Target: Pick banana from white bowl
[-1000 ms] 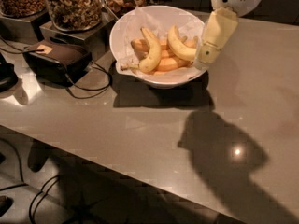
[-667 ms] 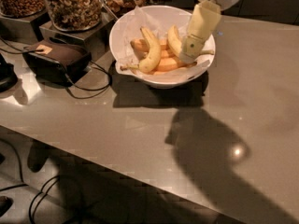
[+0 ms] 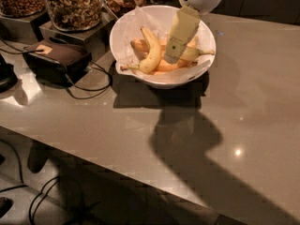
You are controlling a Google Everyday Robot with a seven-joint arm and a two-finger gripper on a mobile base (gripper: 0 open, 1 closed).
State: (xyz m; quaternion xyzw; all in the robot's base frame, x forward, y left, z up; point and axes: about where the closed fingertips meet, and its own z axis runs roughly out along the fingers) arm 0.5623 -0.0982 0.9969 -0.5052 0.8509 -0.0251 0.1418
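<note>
The white bowl [image 3: 125,28], lined with crinkled paper, stands at the back of the grey counter. Several bananas lie in it. The pale-yellow plump banana [image 3: 196,54] lies on the right side, mostly hidden behind my gripper, with its short stem pointing right. A slimmer yellow banana [image 3: 153,55] with a long thin stem lies at the left, and orange-toned ones [image 3: 165,66] lie beneath. My gripper [image 3: 171,57] reaches down from above towards the middle of the bowl, its cream tip above the bananas.
Glass jars of nuts [image 3: 75,6] stand at the back left on dark stands. A dark box [image 3: 57,59] with cables lies left of the bowl. The counter's front edge [image 3: 117,168] runs diagonally, with cables on the floor below it.
My gripper has moved left, from the bowl's right rim to above the bananas in the middle of the bowl. The bananas have not visibly shifted.
</note>
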